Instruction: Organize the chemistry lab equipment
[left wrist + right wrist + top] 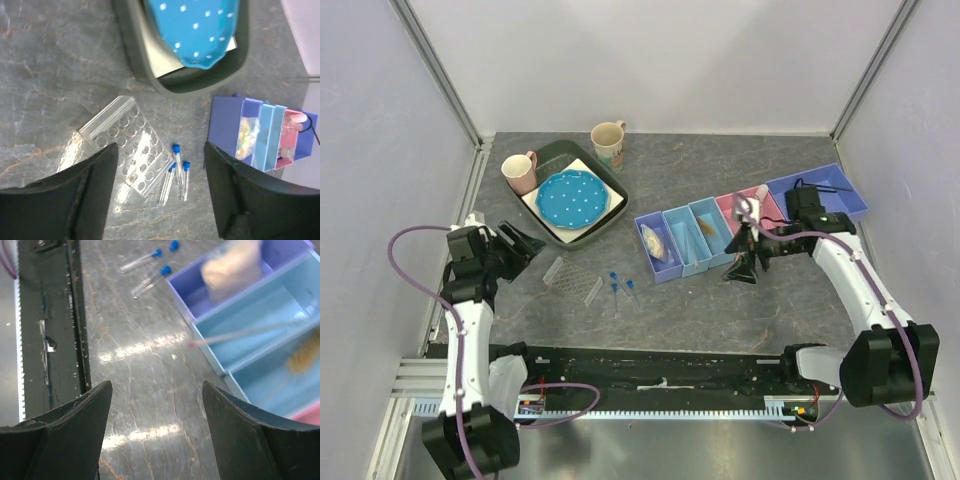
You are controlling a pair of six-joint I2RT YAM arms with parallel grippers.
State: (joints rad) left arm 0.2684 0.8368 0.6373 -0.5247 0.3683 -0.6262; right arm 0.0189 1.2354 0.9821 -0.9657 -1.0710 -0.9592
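- The left fingers (95,195) are matte black wedges. They stand apart with nothing between them, above the table (45,75), a dark grey top veined like stone.
- Under that gap lies a clear plastic rack (125,142), flat and stepped, with rows of round holes.
- Three blue-capped tubes (178,167), thin and clear, lie flat on the table just right of the rack. Whether the nearest one touches it I cannot tell.
- Beyond the rack is a dark tray (135,60) with rounded corners. In it sits a glossy blue plate (195,30) dotted white.
- The right fingers (75,430) are also spread, with nothing between them, over bare table beside a row of rectangular plastic bins.
- The purple bin (192,302) holds the whitish bag (230,267), soft and crumpled.
- In the light-blue bin (260,300) lies a thin pale rod (240,335); its reddish tip pokes over the rim.
- The next blue bin (270,385) holds an amber item (305,352), blurred and fuzzy at the edges.
- In the pink bin (765,213) stands a small clear flask (748,206) with a white stopper.
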